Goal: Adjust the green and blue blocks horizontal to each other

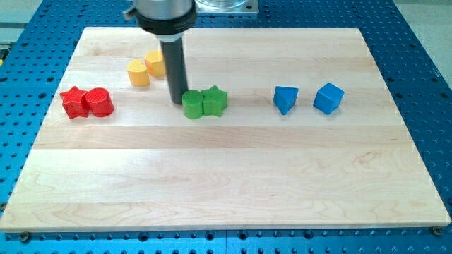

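A green cylinder (192, 104) and a green star (215, 100) sit touching each other near the board's middle. A blue triangular block (285, 98) and a blue cube (328, 98) stand apart to their right, at about the same height in the view. My tip (178, 101) rests on the board just left of the green cylinder, touching or nearly touching it.
Two yellow blocks (139, 72) (155, 63) sit side by side up and left of my tip. A red star (73, 102) and a red cylinder (99, 103) sit touching near the wooden board's (226, 183) left edge.
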Action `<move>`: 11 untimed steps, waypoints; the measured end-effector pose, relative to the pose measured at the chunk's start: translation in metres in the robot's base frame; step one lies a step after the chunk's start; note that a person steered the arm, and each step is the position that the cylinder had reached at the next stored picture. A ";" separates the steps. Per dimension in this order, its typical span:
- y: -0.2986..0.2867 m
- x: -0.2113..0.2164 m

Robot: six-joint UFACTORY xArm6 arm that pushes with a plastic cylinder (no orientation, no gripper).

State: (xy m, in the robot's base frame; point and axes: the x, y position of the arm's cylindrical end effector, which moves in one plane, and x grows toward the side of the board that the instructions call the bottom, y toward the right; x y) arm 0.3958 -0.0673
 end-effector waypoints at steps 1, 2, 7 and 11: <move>0.006 -0.023; 0.086 -0.066; 0.144 0.065; 0.206 0.048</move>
